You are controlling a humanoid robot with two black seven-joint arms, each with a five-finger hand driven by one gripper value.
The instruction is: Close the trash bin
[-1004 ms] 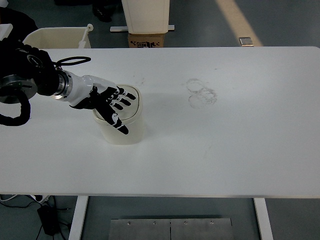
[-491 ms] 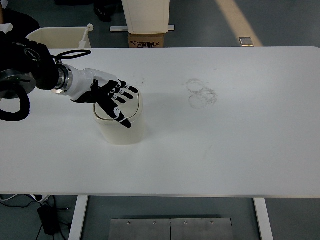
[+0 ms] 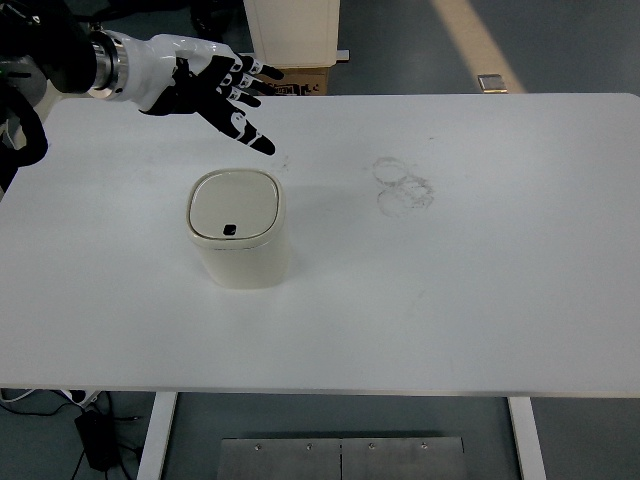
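A small cream trash bin (image 3: pixel 238 230) stands on the white table (image 3: pixel 450 280), left of centre. Its lid lies flat and shut on top, with a small dark button near the front edge. My left hand (image 3: pixel 225 90) is raised well above and behind the bin, near the picture's top left. Its fingers are spread and hold nothing. It does not touch the bin. The right arm is not in view.
Faint ring marks (image 3: pixel 402 186) stain the table right of centre. Beyond the table's far edge stand a white bin (image 3: pixel 292 30) on a cardboard box (image 3: pixel 295 80) and a small object (image 3: pixel 491 82) on the floor.
My left hand has lifted off the bin's top and moved up and back toward the far left. The bin's lid now shows fully, lying shut.
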